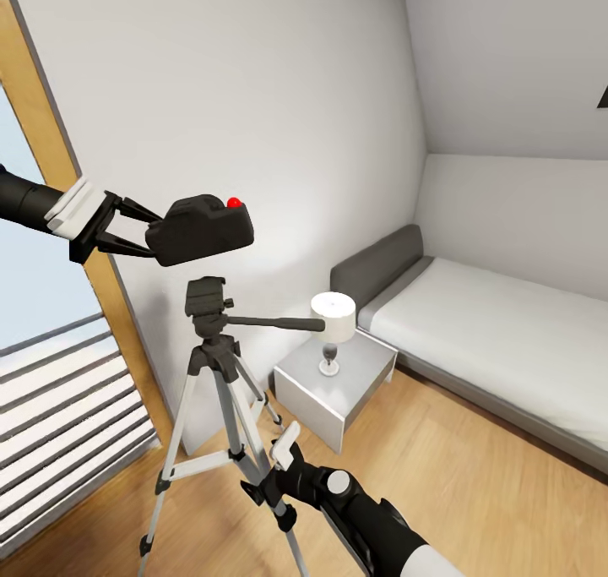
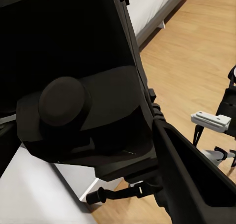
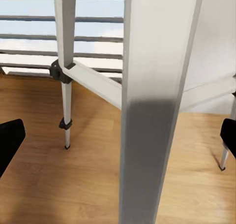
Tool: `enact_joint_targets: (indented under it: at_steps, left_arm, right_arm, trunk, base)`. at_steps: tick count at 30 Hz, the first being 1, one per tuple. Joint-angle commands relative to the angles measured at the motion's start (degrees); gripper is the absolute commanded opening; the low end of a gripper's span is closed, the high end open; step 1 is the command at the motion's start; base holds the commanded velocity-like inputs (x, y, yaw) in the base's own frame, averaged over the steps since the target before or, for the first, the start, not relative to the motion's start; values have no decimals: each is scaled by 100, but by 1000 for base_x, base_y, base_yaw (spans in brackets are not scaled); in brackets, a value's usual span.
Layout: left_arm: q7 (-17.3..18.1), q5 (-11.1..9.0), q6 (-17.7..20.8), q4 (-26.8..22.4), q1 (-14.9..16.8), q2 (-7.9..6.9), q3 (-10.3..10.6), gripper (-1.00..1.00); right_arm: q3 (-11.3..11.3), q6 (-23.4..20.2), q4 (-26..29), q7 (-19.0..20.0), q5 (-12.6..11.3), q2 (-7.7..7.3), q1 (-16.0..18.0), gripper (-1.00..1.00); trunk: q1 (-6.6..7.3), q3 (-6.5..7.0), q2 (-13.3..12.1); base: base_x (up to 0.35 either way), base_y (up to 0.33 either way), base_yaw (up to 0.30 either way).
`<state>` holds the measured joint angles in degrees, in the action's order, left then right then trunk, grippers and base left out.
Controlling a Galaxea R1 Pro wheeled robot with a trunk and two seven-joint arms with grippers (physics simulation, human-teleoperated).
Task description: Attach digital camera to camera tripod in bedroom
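Closest to the head camera, the right arm reached forward from the lower edge, and its right gripper [image 1: 263, 482] sat against a silver leg of the camera tripod [image 1: 221, 366] low down, near the leg braces. In the right wrist view that tripod leg [image 3: 155, 106] stood large and upright between the two black fingertips [image 3: 10, 143], which were spread apart at either side of the frame with floor showing between each and the leg, so the gripper was wide and not clamping. Beyond it stood the other legs with their black feet on the light wooden floor [image 3: 88, 184].

Above the tripod's black head, the left gripper [image 1: 150, 232] came in from the left, closed on the digital camera [image 1: 203, 229], which hung just over the head, apart from it, its red button [image 1: 233, 201] on top. The left wrist view showed the camera's black body [image 2: 78, 111] up close.

The long pan handle [image 1: 270, 323] pointed right toward a white-shaded lamp [image 1: 331, 328] on a grey bedside table [image 1: 359, 372]. Farther back, the grey-framed bed [image 1: 498, 332] with a white mattress lay along the white wall under the sloped ceiling, and a slatted railing [image 1: 67, 391] stood at the left beyond a wooden door frame [image 1: 51, 150]
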<state>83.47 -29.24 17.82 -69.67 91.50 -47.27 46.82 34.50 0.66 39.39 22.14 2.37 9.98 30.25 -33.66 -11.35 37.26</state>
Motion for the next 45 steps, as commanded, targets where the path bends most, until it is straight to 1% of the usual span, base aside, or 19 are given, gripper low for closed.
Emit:
enact_joint_targets:
  at_steps: [1, 15, 19, 25, 29, 30, 33, 34, 37, 45]
  left_arm:
    - [3, -38, 46, -6, 17, -10, 29, -100]
    - [3, -39, 46, -60, 2, -6, 29, -100]
    - [3, -39, 50, -68, -5, -3, 29, -100]
    - [3, -38, 53, -71, -8, -2, 29, -100]
    - [3, -39, 52, -72, -9, -3, 29, -100]
    - [3, -39, 52, -72, -9, -3, 29, -100]
    - [3, -42, 49, -72, -9, -2, 29, -100]
    - [3, -42, 49, -72, -9, -2, 29, -100]
    - [3, -44, 50, -73, -9, -2, 29, -100]
    - [3, -41, 52, -73, -9, -2, 29, -100]
  right_arm:
    - [0, 30, 1, 11, 24, 1, 6, 100]
    - [-28, 161, 7, -15, 13, 1, 8, 100]
    - [-32, 171, 5, -236, 11, 1, 10, 100]
    - [-32, 177, 5, -443, -8, 1, 8, 100]
    - [-32, 179, 3, -538, -158, 1, 11, 100]
    - [-32, 179, 3, -538, -158, 1, 11, 100]
    - [-27, 181, 3, -575, -317, 1, 16, 100]
    - [-27, 181, 3, -575, -317, 1, 16, 100]
    - [-25, 199, 4, -594, -425, 1, 24, 100]
    - [-20, 298, -3, -610, -511, 1, 41, 100]
  trunk:
    - [-2, -10, 9]
    - [-2, -9, 9]
    - [-2, -9, 9]
    - [-2, -9, 9]
    - [-2, -9, 9]
    - [-2, -9, 9]
    - [-2, -9, 9]
    - [-2, -9, 9]
    - [-2, -9, 9]
    - [-2, -9, 9]
  base:
    - [0, 0, 10]
    - [0, 0, 4]
    - [0, 0, 0]
    - [0, 0, 0]
    - [0, 0, 0]
    - [0, 0, 0]
    - [0, 0, 0]
    - [0, 0, 0]
    - [0, 0, 0]
    - [0, 0, 0]
